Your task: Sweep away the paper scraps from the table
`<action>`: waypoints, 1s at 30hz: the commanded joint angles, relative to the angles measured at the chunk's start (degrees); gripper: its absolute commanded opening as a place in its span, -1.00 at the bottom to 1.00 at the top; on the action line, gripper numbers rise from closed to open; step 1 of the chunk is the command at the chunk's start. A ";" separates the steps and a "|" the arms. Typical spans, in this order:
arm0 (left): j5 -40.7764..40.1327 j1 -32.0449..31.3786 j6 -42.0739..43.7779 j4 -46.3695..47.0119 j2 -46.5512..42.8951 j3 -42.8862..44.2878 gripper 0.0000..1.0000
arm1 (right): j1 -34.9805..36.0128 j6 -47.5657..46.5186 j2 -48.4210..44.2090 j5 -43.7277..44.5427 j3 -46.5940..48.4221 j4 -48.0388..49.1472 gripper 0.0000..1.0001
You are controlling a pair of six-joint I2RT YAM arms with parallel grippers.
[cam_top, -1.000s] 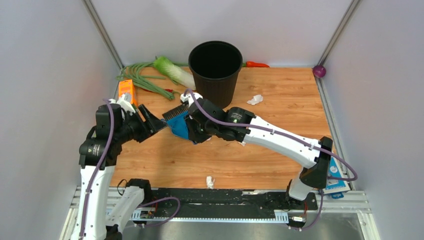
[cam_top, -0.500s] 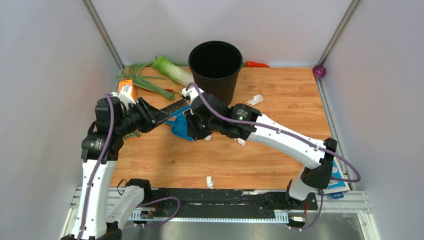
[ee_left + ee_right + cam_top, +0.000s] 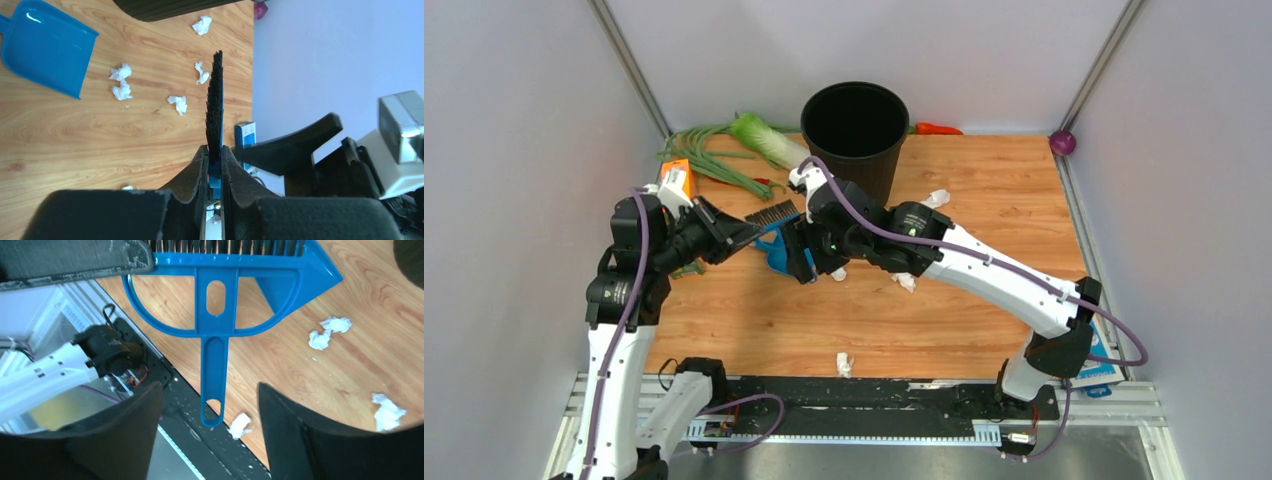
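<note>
Handover looks underway: left hand (image 3: 214, 150) clamps the brush (image 3: 216, 100), right hand (image 3: 210, 387) gapes around its handle (image 3: 212, 365) and should now back away clear of it; paper scraps (image 3: 934, 198) dot the tabletop (image 3: 1014, 190) at its 2 to 6 o'clock.

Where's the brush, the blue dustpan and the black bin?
brush (image 3: 216, 100), left wrist view, on its black bristles.
blue dustpan (image 3: 45, 47), left wrist view, bare inside of the scoop.
black bin (image 3: 869, 172), top view, its outer wall.

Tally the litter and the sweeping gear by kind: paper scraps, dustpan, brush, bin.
paper scraps: 6
blue dustpan: 1
brush: 1
black bin: 1
Total: 9
</note>
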 commanded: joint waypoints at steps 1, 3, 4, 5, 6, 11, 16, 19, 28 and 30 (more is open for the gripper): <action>-0.29 -0.25 -5.20 1.30 -1.31 -1.08 -1.00 | -3.95 3.77 -1.46 -3.87 3.63 0.93 0.72; -0.64 -0.17 -8.02 3.14 -2.01 -1.70 -1.00 | -9.12 8.34 -2.60 -11.50 2.41 2.24 0.78; -0.47 -0.17 -10.46 5.41 -2.62 -2.31 -1.00 | -12.29 11.06 -3.65 -16.15 0.58 4.25 0.78; -0.29 -0.17 -11.70 7.09 -2.98 -2.49 -1.00 | -15.10 14.05 -5.32 -21.24 -2.40 6.97 0.78; -0.47 -0.17 -14.50 10.32 -3.67 -3.19 -1.00 | -18.18 16.77 -6.99 -25.21 -5.48 10.91 0.78; -8.61 -0.17 -23.57 20.96 -8.86 -5.56 -1.00 | -31.02 39.34 -18.06 -37.54 -22.09 31.66 0.71; -20.23 -0.17 -30.96 33.55 -18.62 -14.51 -1.00 | -35.79 63.26 -26.07 -34.39 -32.04 46.67 0.55; -20.77 -0.17 -30.96 35.84 -20.03 -16.20 -1.00 | -34.12 67.60 -22.84 -34.12 -27.68 53.58 0.54; -33.42 -0.25 -39.75 44.19 -18.11 -17.00 -1.00 | -29.55 64.36 -11.41 -34.03 -17.74 62.10 0.38; -34.30 -0.25 -41.59 47.86 -15.38 -14.98 -1.00 | -28.49 62.25 -8.69 -34.74 -15.01 62.02 0.33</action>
